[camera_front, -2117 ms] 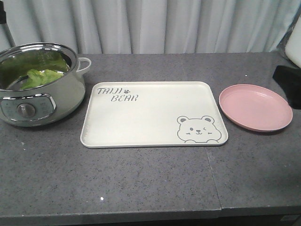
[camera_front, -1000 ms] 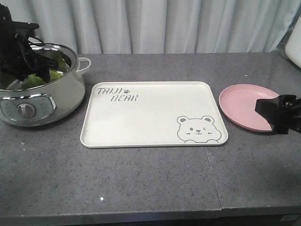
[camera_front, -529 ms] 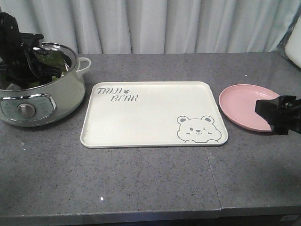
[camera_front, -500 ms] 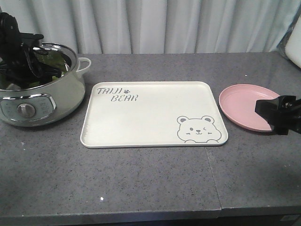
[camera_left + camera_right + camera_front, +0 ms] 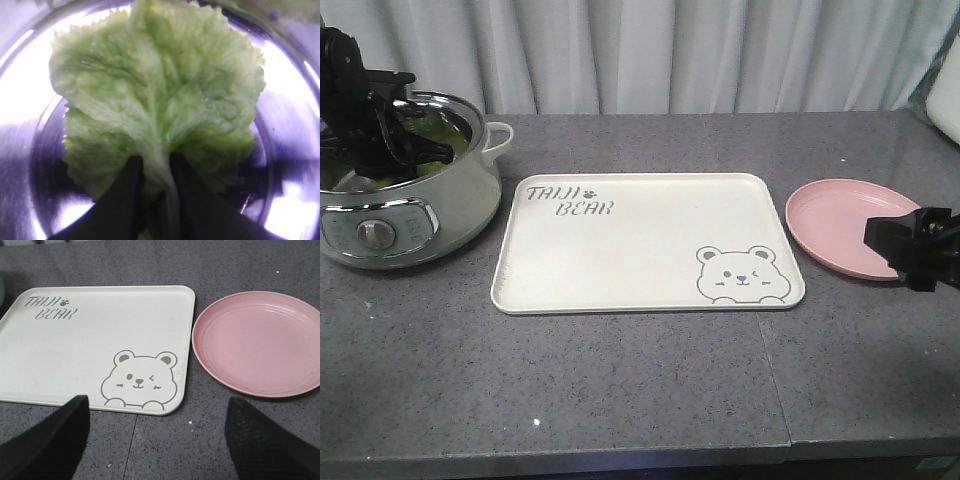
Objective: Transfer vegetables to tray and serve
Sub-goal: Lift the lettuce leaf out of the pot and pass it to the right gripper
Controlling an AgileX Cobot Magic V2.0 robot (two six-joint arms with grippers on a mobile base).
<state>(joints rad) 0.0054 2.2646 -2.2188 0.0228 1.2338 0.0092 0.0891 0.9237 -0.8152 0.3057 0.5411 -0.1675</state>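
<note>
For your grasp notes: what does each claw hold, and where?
Left claw pinches the lettuce leaf at its pale rib's base; right claw holds nothing.

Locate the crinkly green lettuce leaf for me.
The leaf is inside the round pale electric pot at the table's left end, beside the cream rectangular plastic tray; wrist view shows the left gripper pinching its pale rib.

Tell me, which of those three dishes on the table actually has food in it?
The pot at the far left: a green lettuce leaf is inside it. The cream bear tray and the pink plate hold nothing.
</note>
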